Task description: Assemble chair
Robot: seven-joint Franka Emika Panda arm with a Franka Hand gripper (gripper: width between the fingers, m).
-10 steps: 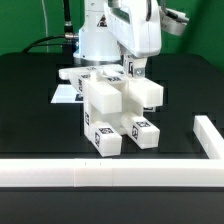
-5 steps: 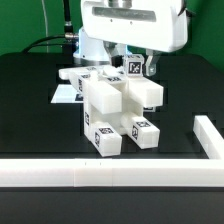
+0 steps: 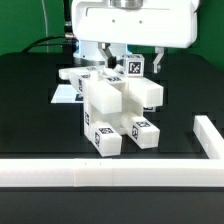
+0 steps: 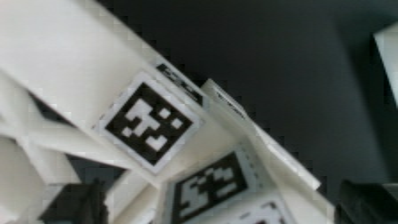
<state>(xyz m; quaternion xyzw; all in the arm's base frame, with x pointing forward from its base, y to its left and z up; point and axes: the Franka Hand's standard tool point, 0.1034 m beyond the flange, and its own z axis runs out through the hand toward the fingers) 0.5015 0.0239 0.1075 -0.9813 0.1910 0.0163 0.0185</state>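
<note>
**Mid-table: chair part-built, gripper spread wide above it**

Chair [image 3: 118,105] sits at the middle of the black table [image 3: 30,125], well clear of every edge. It is a chunky white stack of blocks. Two tagged stubs point at the near edge, and a bar sticks out toward the exterior view's left. Tags show on the near faces and on top.

Gripper [image 3: 134,60] hangs just over the chair's far side. Fingers [image 3: 159,57] stand wide apart, one on each side of the tagged top piece [image 3: 133,68]. There's a clear gap between that piece and the finger on the exterior view's right. The other side is harder to read. Nothing is clamped and the top piece rests on the chair.

Marker board [image 3: 65,96] lies flat just beside the chair on the exterior view's left, toward the far edge, partly hidden behind it.

Rail [image 3: 100,176] runs along the near edge, with a second length [image 3: 210,135] going up the edge on the exterior view's right. The two meet at that near corner.

Wrist view is a blurred close-up of white chair faces [image 4: 71,90] against the dark table, with several tags on them. Can't tell which parts they are. Dark fingertips show in its two bottom corners.
</note>
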